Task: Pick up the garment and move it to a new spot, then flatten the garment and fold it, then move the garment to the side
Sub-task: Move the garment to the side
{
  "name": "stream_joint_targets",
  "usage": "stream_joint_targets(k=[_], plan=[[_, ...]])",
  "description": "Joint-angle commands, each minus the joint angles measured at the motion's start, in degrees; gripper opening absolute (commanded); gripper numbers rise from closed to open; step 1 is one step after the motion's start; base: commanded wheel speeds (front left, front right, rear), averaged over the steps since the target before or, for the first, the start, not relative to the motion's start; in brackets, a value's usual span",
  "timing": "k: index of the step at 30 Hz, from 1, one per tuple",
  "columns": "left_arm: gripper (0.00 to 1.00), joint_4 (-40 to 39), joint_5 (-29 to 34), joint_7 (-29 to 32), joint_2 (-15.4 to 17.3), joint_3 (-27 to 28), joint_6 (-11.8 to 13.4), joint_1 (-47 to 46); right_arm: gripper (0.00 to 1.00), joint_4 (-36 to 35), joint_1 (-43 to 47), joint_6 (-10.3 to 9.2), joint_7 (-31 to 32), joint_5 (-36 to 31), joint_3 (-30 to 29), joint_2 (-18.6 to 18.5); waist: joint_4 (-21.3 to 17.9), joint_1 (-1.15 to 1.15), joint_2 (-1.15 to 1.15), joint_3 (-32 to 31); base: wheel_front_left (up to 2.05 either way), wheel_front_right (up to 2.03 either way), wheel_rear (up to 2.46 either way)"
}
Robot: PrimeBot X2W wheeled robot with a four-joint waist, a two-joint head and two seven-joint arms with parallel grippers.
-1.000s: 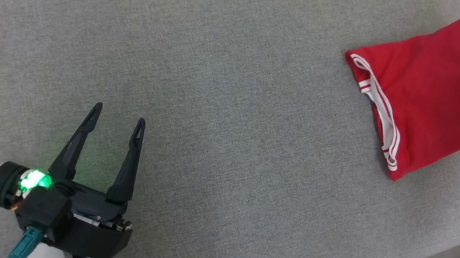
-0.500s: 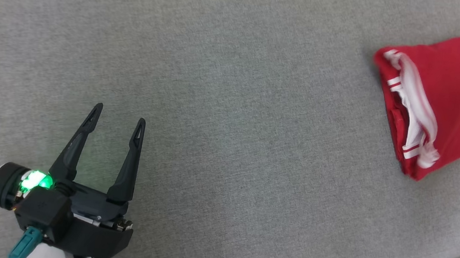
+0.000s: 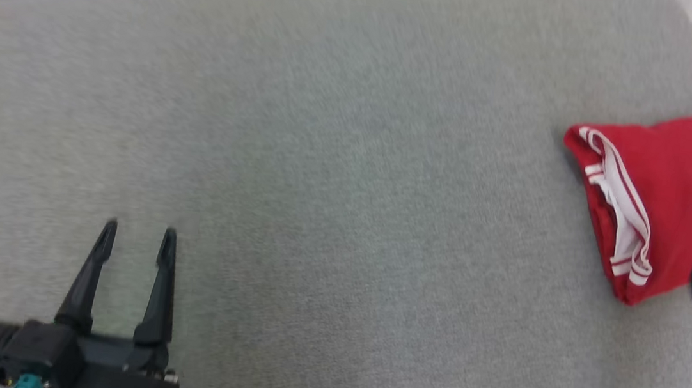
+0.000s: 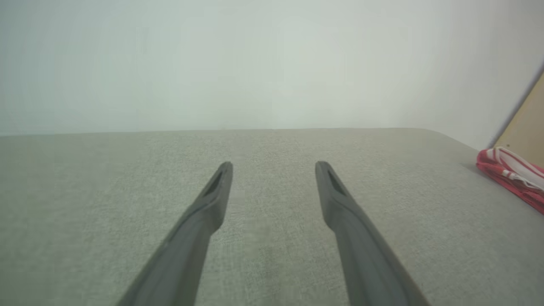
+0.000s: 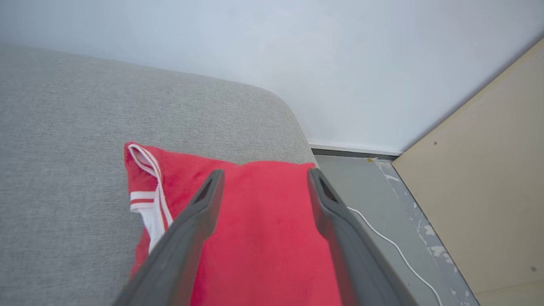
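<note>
With the folded garment (image 3: 670,170) seemingly set aside, the right end effector (image 5: 267,173) hangs open over it, the left end effector (image 3: 140,228) open well apart.

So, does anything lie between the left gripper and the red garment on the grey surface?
Nothing visible does. Bare grey fabric surface separates the left gripper from the folded red cloth garment with white trim. The right gripper, fingers open, is over that garment.

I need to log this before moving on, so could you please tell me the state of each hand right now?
Left hand: open, holding nothing.
Right hand: open, over the red garment, not gripping it.
</note>
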Motion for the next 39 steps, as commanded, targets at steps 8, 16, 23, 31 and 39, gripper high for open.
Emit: stream_joint_targets(k=[8,16,23,31,39], plan=[[1.00,4.3,-0.5,-0.2,-1.6,3.9,0.3,5.6,1.00,-6.7,10.4,-0.17,-3.8,3.0,0.6,4.2,7.9,0.01,0.00,-13.0,0.00,0.00,0.00],[1.00,8.5,0.4,-0.2,-2.1,6.6,0.1,7.8,1.00,-10.9,21.0,-0.17,-8.1,5.6,2.5,10.2,11.4,0.01,0.00,-18.8,0.00,0.00,0.00],[1.00,10.6,1.1,-0.2,-2.3,8.2,-0.1,9.5,1.00,-11.5,26.6,-0.17,-12.3,5.6,4.6,13.3,13.2,0.01,0.00,-21.3,0.00,0.00,0.00],[1.00,12.7,1.3,-0.2,-2.7,8.0,-0.2,11.9,1.00,-10.0,29.8,-0.17,-14.9,3.9,4.2,16.2,13.6,0.01,0.00,-23.2,0.00,0.00,0.00],[1.00,13.6,1.1,-0.2,-2.8,7.8,-0.4,13.3,1.00,-11.0,33.1,-0.17,-16.9,1.7,2.4,18.0,13.0,0.01,0.00,-24.7,0.00,0.00,0.00]])
